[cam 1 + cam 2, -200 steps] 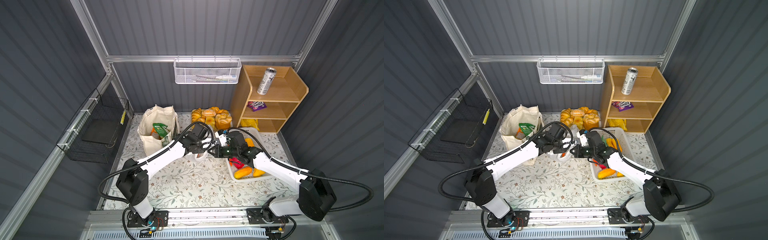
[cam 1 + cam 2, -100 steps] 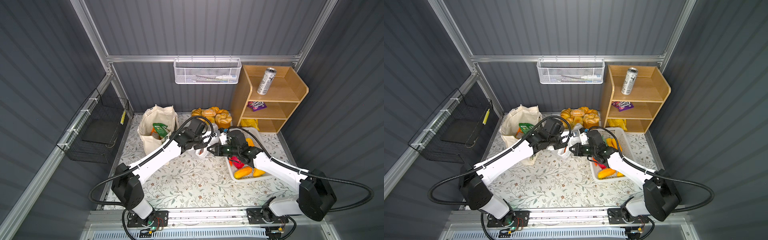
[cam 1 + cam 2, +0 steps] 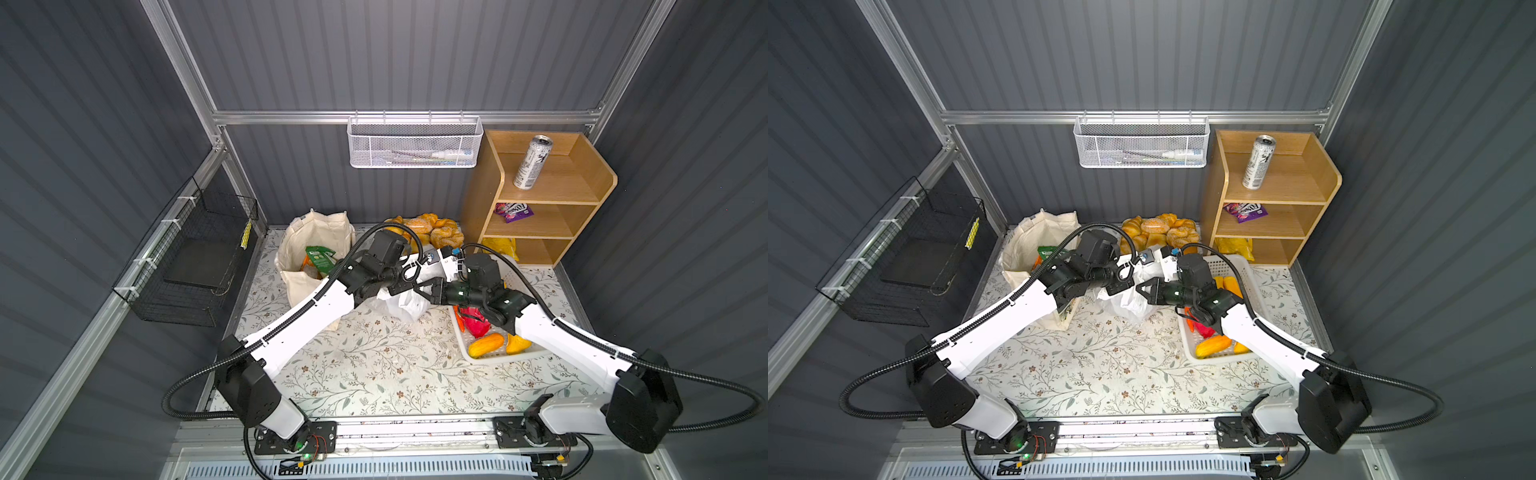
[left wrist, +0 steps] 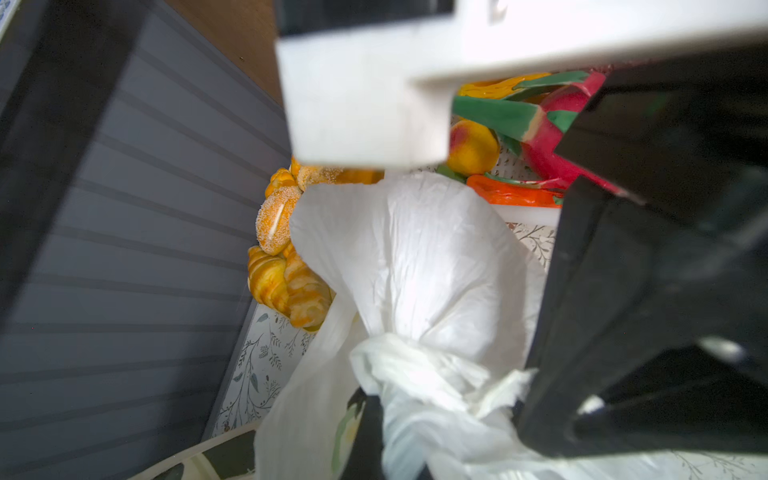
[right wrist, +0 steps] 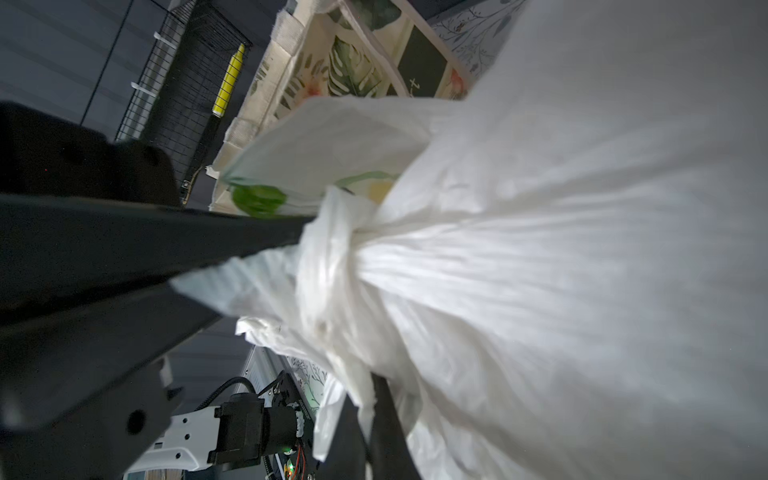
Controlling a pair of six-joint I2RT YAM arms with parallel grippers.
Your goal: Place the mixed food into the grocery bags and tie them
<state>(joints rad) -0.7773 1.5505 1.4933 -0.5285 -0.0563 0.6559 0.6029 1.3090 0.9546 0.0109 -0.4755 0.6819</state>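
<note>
surface: floral mat (image 3: 374, 365) | on it: canvas tote (image 3: 293, 286), plastic bag (image 3: 401, 305), bread rolls (image 3: 444, 235), basket (image 3: 503, 357), wooden shelf (image 3: 478, 208)

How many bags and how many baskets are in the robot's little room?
Bags: 2 (canvas tote, white plastic bag)
Baskets: 3 (white wire basket, black wire basket, white plastic basket)
Total: 5

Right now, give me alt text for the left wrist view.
A white plastic bag with its neck bunched tight fills the centre. Beyond it lie golden bread rolls and a white basket holding a pink dragon fruit.
</note>
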